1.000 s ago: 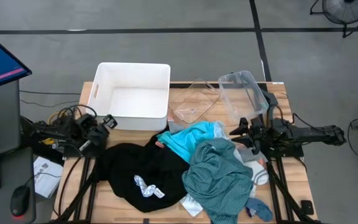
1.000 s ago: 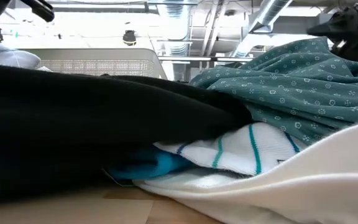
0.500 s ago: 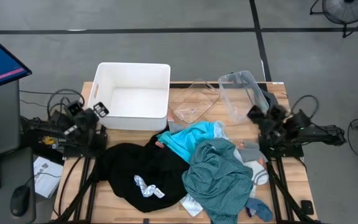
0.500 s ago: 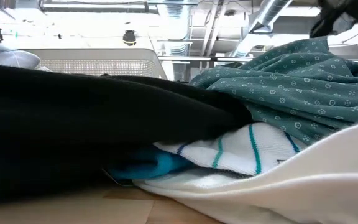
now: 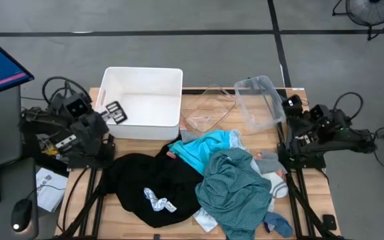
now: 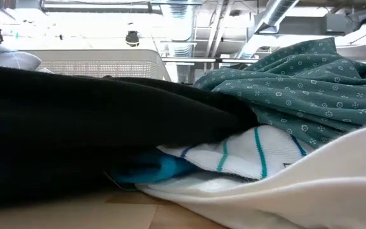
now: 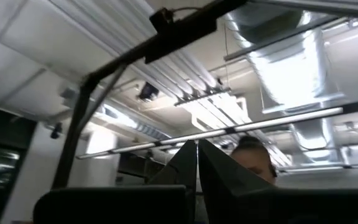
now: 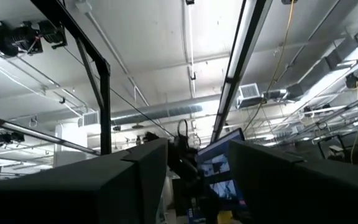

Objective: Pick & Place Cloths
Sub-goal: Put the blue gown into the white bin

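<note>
The cloths lie in a heap on the table's near half. In it are a large black garment (image 5: pixel 151 181), a teal-green shirt (image 5: pixel 235 190), a cyan shirt (image 5: pixel 202 150), a small white-and-blue piece (image 5: pixel 159 200) on the black one, and a blue sock (image 5: pixel 279 225). The low view shows the black garment (image 6: pixel 75 127), the teal shirt (image 6: pixel 297 95) and a striped white sock (image 6: pixel 246 152) up close. My left gripper (image 5: pixel 114 111) is shut and raised beside the white bin's left wall. My right gripper (image 5: pixel 289 103) is open beside the clear bin. Both wrist views look up at the ceiling.
A white plastic bin (image 5: pixel 142 100) stands at the far left of the table. Two clear bins (image 5: pixel 262 103) (image 5: pixel 209 115) lie tipped at the far right. A monitor and cables sit off the table's left edge. Bare wood shows along the near left corner.
Both arms have drawn back and up from the pile. The left gripper has moved toward the far edge, next to the white bin. The right gripper has moved toward the far right, next to the clear bin. Both have left the low view. The cloths have stayed still.
</note>
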